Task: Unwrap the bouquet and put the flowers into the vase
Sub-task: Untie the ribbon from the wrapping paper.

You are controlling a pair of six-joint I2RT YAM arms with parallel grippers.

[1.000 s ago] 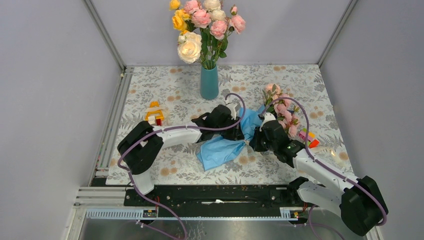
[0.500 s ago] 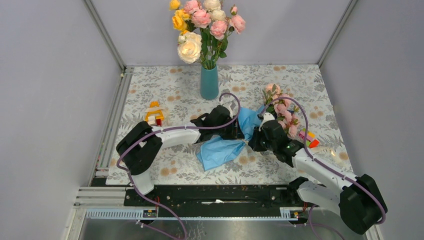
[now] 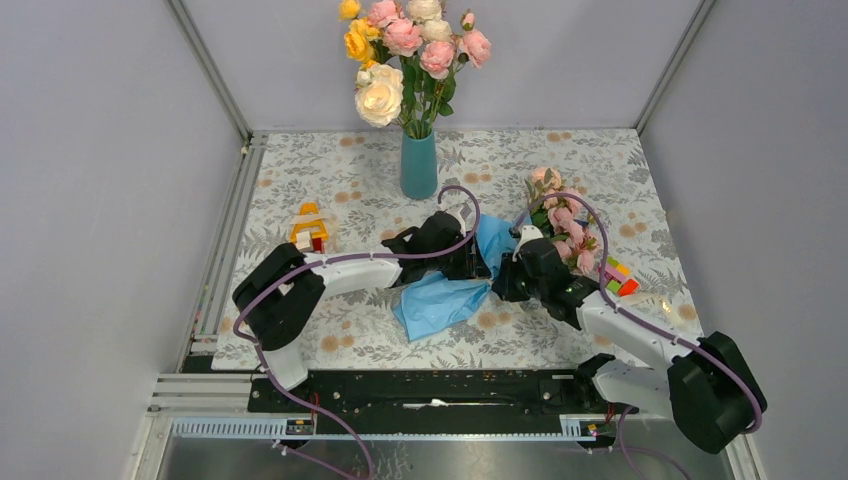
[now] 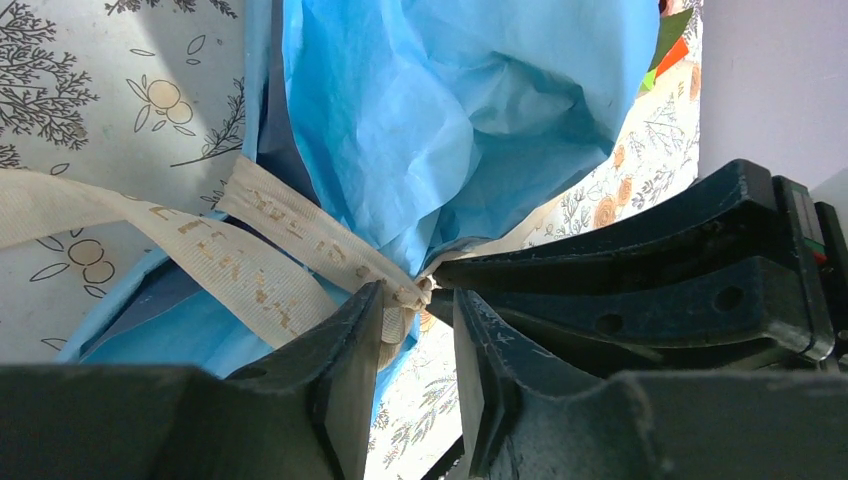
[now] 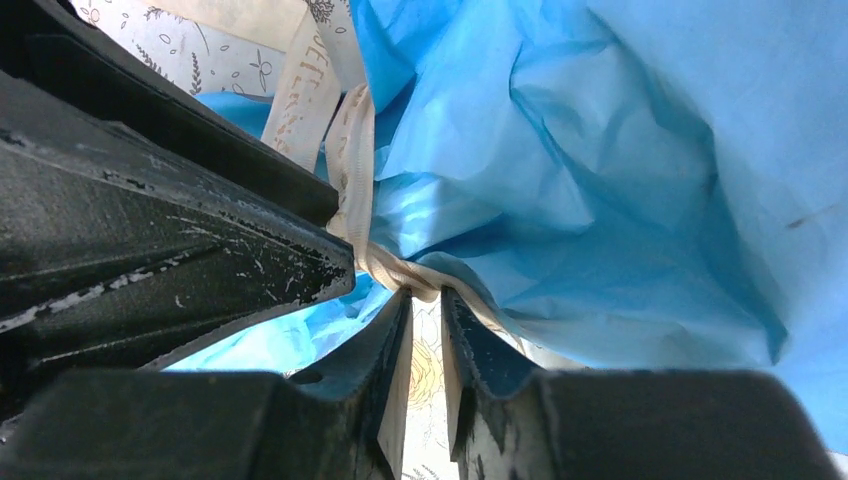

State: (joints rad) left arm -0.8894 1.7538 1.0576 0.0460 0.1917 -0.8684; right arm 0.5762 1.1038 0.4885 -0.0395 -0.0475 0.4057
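Left claw: jaws a narrow gap apart, ribbon knot at the tips; we can't tell if it bites. Right claw meets it from the opposite side: slimmer gap, a ribbon strand hanging through, grip equally unclear. Both sit at the bouquet's tied waist, mid-desk. Its long axis runs from near-left, paper tail, to far-right, the flowers. The vase stands beyond, far-left, nearer our left arm, holding a bigger rose bunch. Stems are hidden in the paper; the arms cover the knot from above.
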